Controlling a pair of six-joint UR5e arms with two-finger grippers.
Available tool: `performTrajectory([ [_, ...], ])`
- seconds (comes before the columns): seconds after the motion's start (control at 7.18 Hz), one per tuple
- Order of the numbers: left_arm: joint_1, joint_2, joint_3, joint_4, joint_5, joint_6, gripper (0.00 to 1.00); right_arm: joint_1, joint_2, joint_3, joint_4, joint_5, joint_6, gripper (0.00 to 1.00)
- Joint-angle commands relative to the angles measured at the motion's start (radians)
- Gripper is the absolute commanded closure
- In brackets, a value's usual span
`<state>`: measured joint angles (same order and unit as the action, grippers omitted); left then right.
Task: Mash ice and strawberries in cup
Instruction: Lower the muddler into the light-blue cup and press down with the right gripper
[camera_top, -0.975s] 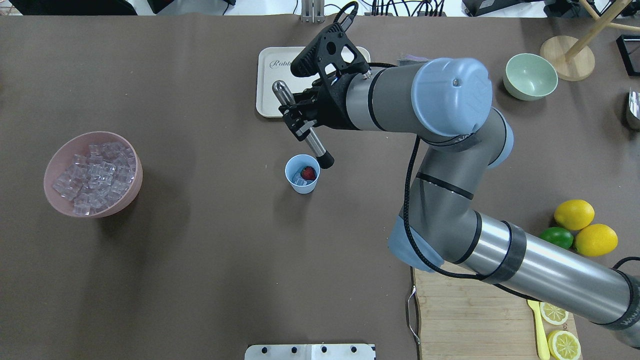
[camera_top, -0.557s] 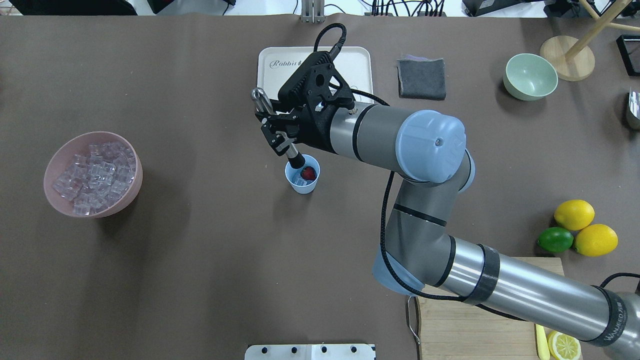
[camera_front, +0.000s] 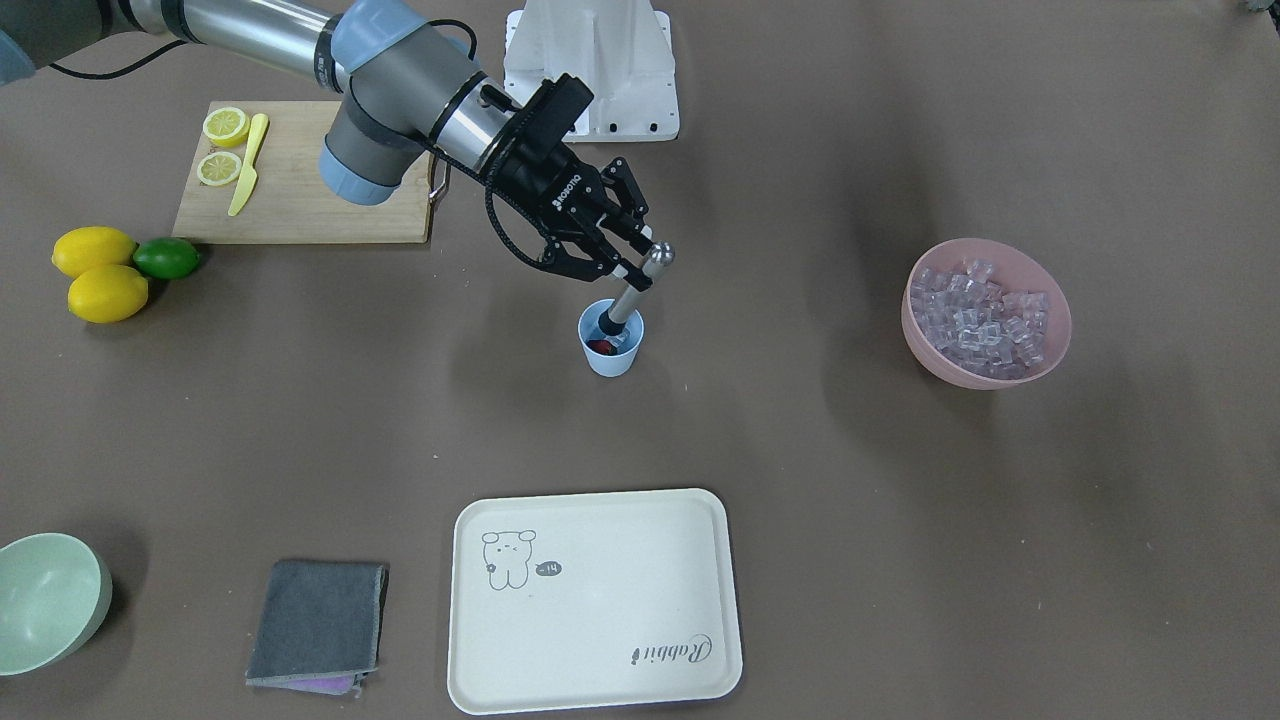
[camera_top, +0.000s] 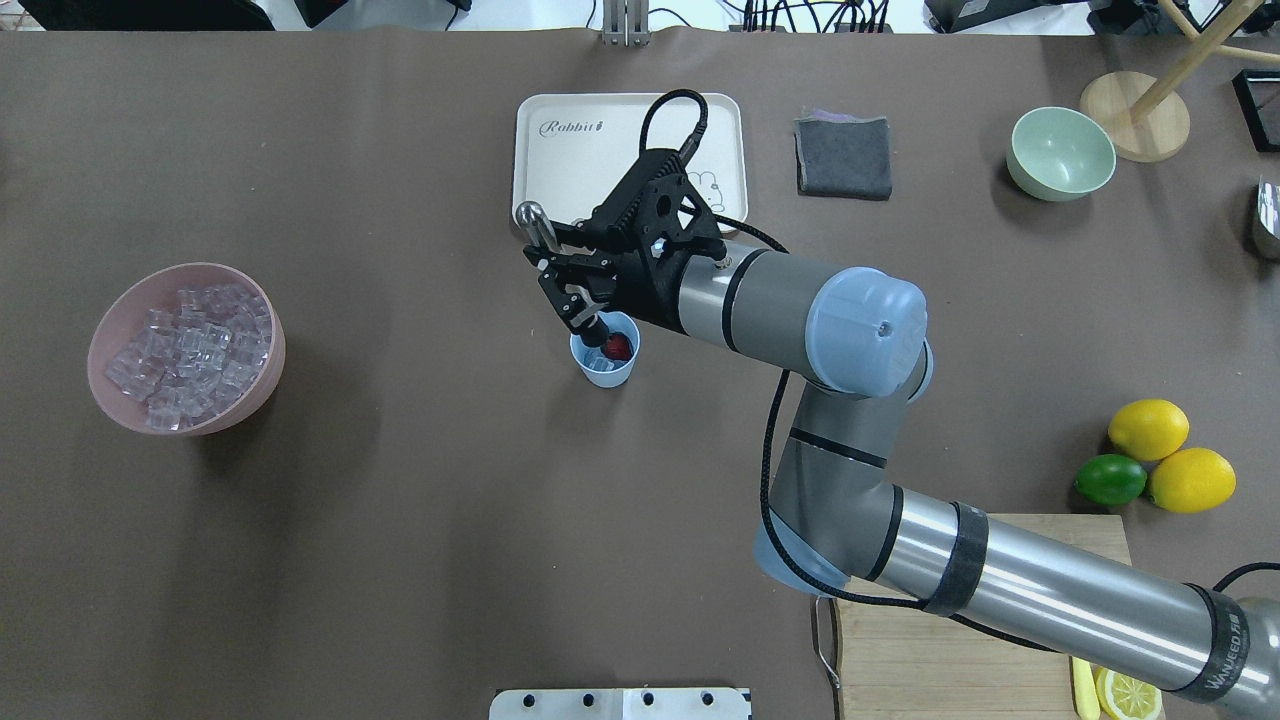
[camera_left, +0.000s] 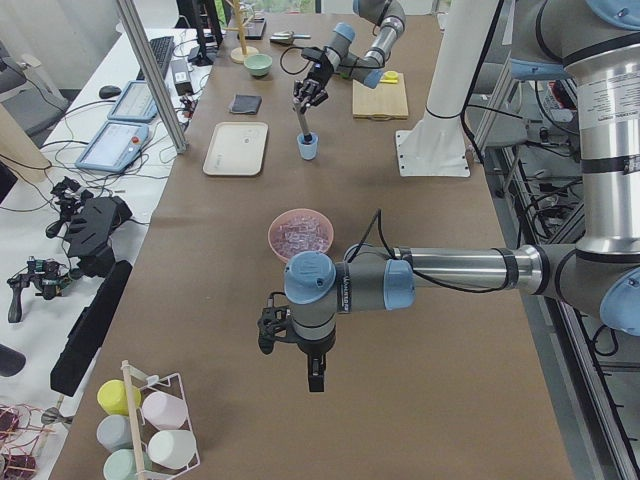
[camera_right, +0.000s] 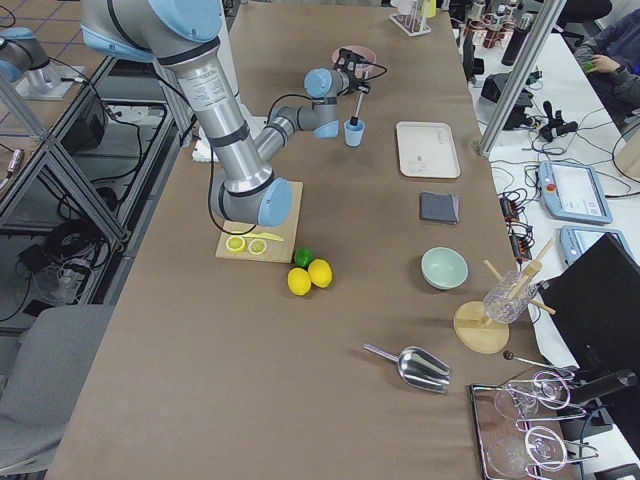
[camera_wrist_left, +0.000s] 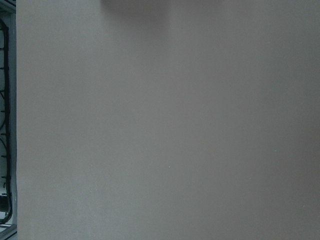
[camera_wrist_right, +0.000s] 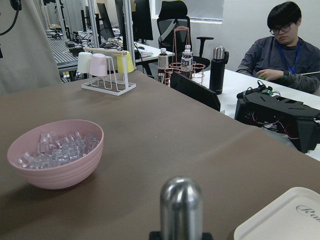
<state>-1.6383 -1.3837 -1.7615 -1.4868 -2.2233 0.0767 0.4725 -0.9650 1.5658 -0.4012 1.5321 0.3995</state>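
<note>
Overhead exterior view: the right gripper (camera_top: 572, 292) has its fingers clenched on a steel muddler (camera_top: 541, 232). The muddler's black tip sits inside the cup (camera_top: 604, 373) mid-table (camera_top: 400, 500), beside the strawberry (camera_top: 620, 347) and ice (camera_top: 597, 362). Whether the left gripper (camera_left: 318, 361) has its fingers released or clenched, I cannot tell.

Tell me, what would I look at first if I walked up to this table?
Probably the right gripper, mid-table, clamped on a shiny metal muddler whose dark tip pokes down into the small pale blue cup, where a red strawberry shows. Next comes the pink bowl heaped with clear ice cubes toward the robot's left, and the two yellow lemons beside a green lime toward its right.
</note>
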Motion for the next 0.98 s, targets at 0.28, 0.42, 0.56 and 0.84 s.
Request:
performTrajectory([
  [0.28, 0.0, 0.0, -0.001, -0.001, 0.001, 0.0, 0.02, -0.043, -0.023, -0.032, 0.064, -0.046, -0.005, 1.0],
  [0.42, 0.0, 0.0, -0.001, -0.001, 0.001, 0.0, 0.02, -0.034, -0.006, -0.024, 0.055, -0.046, -0.002, 1.0],
  [0.56, 0.0, 0.0, 0.0, -0.001, -0.001, 0.0, 0.02, -0.022, 0.027, -0.024, 0.05, -0.046, 0.004, 1.0],
  [0.84, 0.0, 0.0, 0.001, 0.0, -0.001, 0.0, 0.02, -0.005, 0.072, -0.013, 0.009, -0.043, 0.009, 1.0],
])
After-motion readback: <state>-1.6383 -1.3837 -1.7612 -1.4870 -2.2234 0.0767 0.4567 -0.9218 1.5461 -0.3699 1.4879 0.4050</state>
